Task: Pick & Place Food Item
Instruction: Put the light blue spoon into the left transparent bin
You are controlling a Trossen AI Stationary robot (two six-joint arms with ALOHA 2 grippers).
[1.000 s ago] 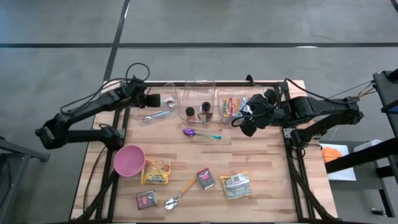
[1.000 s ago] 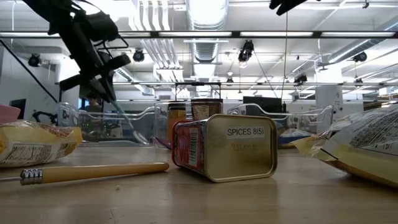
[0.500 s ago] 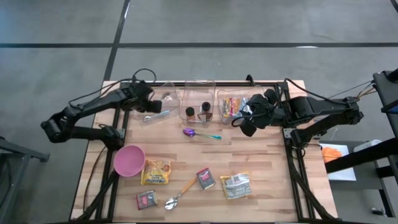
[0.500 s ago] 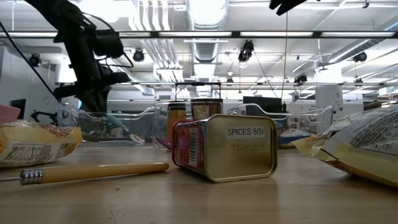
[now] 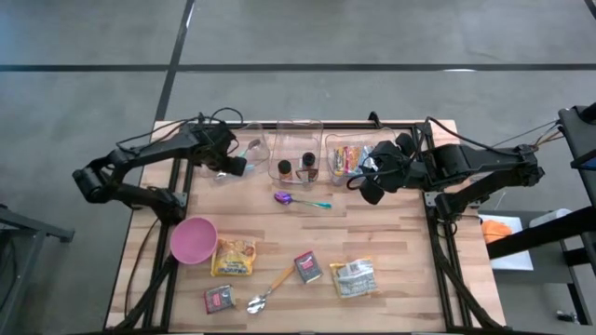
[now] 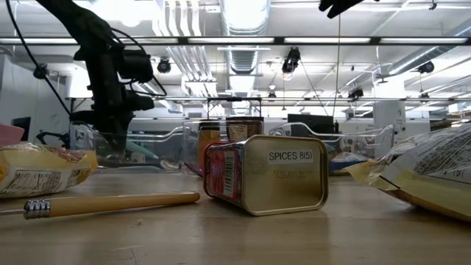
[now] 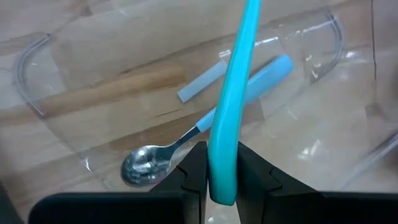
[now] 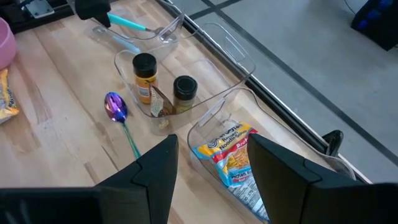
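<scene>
— Since a second ago the left arm has come down over the left clear bin (image 5: pixel 244 154), and its hand (image 7: pixel 221 177) now hangs right above it. See what it's got?

— Yes, it's clamped on a teal utensil handle (image 7: pixel 231 106), which sticks out from between the fingers and over the bin. Another spoon (image 7: pixel 186 143), metal bowl with a light blue handle, lies on the bin's floor.

— And the right hand (image 5: pixel 371 186)?

— Parked above the bench (image 5: pixel 391 233), beside the right bin (image 8: pixel 214 127), fingers apart, holding nothing. That hasn't budged.

— Where's the food?

— A noodle packet (image 8: pixel 231 155) sits in the right bin. Two spice jars (image 8: pixel 144 74) stand in the middle bin. On the front of the bench lie a yellow snack bag (image 5: pixel 233 257), another packet (image 5: pixel 353 276) and a spice tin (image 6: pixel 265 174). A purple spoon (image 5: pixel 284 197) lies near the middle.
</scene>
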